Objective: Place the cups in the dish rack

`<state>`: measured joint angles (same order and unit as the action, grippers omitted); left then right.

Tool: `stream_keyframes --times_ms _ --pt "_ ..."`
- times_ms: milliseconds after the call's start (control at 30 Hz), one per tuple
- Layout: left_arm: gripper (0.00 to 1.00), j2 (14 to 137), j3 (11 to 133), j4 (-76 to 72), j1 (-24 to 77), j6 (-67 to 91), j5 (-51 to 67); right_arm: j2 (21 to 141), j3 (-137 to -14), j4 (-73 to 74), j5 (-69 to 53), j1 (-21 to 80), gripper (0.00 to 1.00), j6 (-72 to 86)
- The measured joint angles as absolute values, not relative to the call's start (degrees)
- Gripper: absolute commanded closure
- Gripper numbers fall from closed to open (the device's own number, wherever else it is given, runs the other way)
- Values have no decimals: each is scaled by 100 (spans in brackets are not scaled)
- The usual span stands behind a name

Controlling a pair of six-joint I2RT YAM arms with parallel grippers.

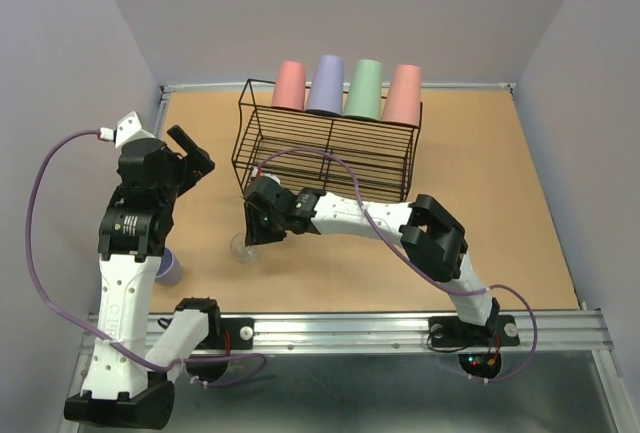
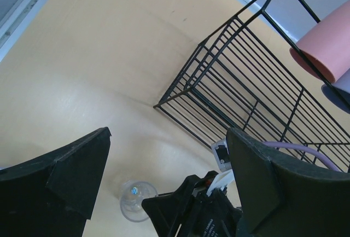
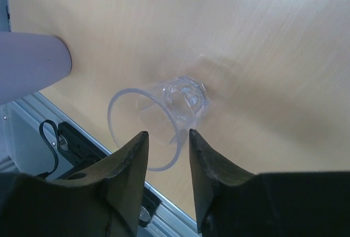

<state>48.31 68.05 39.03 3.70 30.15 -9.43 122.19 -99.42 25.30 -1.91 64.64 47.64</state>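
Note:
The black wire dish rack (image 1: 330,143) stands at the back centre and also shows in the left wrist view (image 2: 246,84). On its top stand a pink cup (image 1: 290,85), a lavender cup (image 1: 326,85), a green cup (image 1: 365,90) and a second pink cup (image 1: 404,95). A small clear cup (image 1: 243,248) stands upright on the table in front of the rack's left end. My right gripper (image 1: 255,228) hangs just over it. In the right wrist view the narrowly parted fingers (image 3: 168,133) straddle the near rim of the clear cup (image 3: 180,97) without pressing it. My left gripper (image 1: 192,153) is raised, wide open and empty (image 2: 169,134).
Another lavender cup (image 1: 168,265) stands on the table beside the left arm's lower link, and shows at the left edge of the right wrist view (image 3: 33,64). The metal rail (image 1: 380,328) runs along the table's near edge. Grey walls close in the sides and back.

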Motion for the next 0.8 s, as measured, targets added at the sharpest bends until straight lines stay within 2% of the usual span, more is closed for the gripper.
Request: stream_keyframes --times_ms 33,133,200,300,667,800 --pt "1 4834 6805 3903 395 3002 -956 12234 -9942 2530 -176 6479 68 4786" --pt "1 4842 6812 3903 449 2974 -998 12276 -9942 2536 -145 6510 73 4829" --pt "1 4858 6829 3903 491 2941 -1022 12307 -9942 2536 -121 6530 80 4853" --pt "1 4862 6842 3900 532 2906 -1059 12328 -9942 2550 -40 6545 100 4890" --pt "1 4858 7238 4023 569 2794 -1164 12175 -9872 2707 349 6573 99 4930" --pt "1 4864 7655 4021 567 2792 -1068 11179 -9474 2808 773 6571 100 4906"
